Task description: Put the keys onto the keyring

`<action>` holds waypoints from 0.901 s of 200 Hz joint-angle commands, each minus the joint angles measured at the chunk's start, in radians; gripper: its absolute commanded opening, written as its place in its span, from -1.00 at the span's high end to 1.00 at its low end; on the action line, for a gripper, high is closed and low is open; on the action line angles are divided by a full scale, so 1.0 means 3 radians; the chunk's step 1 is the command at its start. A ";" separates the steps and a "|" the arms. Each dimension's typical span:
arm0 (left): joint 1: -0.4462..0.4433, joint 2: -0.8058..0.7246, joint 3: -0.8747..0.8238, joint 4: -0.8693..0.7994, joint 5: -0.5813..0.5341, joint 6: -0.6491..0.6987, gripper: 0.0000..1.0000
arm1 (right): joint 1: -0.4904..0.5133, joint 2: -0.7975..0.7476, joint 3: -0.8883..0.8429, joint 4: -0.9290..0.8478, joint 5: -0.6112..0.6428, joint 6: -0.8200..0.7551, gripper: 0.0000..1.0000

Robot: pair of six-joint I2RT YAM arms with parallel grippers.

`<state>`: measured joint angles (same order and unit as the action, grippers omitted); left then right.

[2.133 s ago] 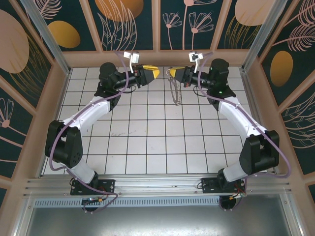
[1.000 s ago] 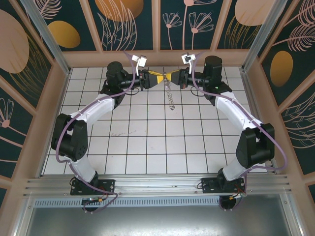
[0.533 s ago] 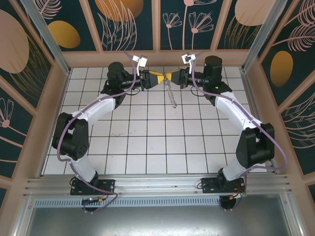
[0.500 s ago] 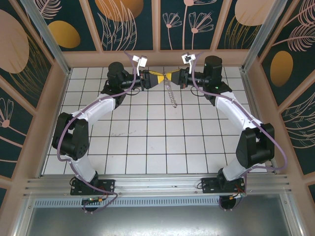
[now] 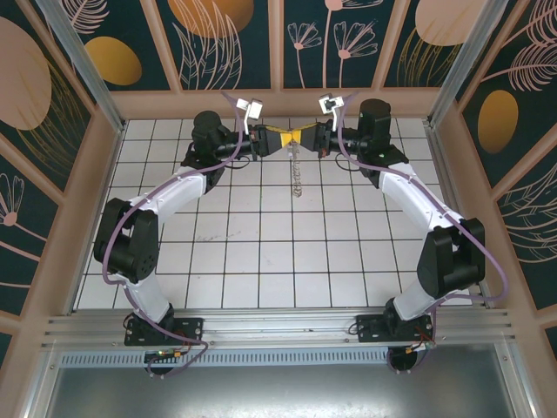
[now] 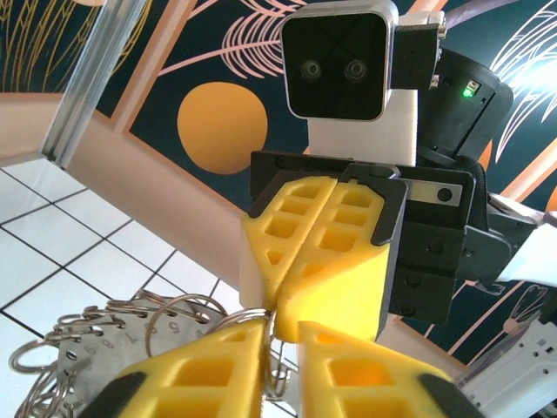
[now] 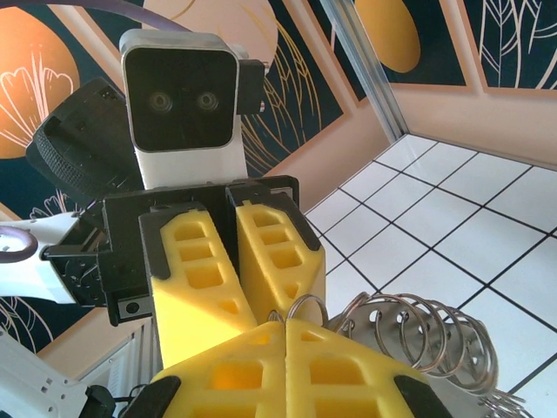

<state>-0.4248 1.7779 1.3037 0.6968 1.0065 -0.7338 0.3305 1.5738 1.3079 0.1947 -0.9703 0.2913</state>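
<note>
The left gripper and the right gripper, each fitted with yellow ribbed plastic fingers, are meeting tip to tip above the far middle of the white tiled table with dark grid lines. The keyring, a long flat metal plate with thin silver wire rings threaded along its edges, is hanging from the meeting point. In the top view it is trailing toward the near side; whether its lower end is touching the table cannot be told. In the right wrist view, the right gripper's fingers are pressing flat together with no gap. One small ring is standing up at their seam, so this gripper is clamping the keyring there, and the remaining rings are fanning out as a coil just to the right. In the left wrist view, the left gripper's fingers are sitting close together with a narrow slit between the tips. The wire of the top ring is passing into that slit, but whether the pads are pressing on it cannot be told. The long grey metal plate, stamped with digits, is carrying the rings along its edges to the lower left.
</note>
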 commanded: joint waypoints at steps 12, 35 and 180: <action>-0.0017 -0.0013 0.0031 0.0182 -0.0013 0.0005 0.79 | 0.0036 -0.0033 0.0033 0.0080 -0.0043 -0.0111 1.00; -0.0021 -0.0021 0.0011 0.0198 -0.0019 0.0010 0.93 | 0.0035 -0.0025 0.0030 0.0052 -0.0033 -0.0133 1.00; -0.0021 -0.0192 -0.0122 0.0673 0.0039 -0.0290 1.00 | -0.0056 -0.0964 -0.1365 0.1153 0.0812 0.0283 0.02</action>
<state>-0.4248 1.7683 1.2751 0.7856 0.9955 -0.7776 0.3065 1.3273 0.9928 0.3695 -0.8120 0.3355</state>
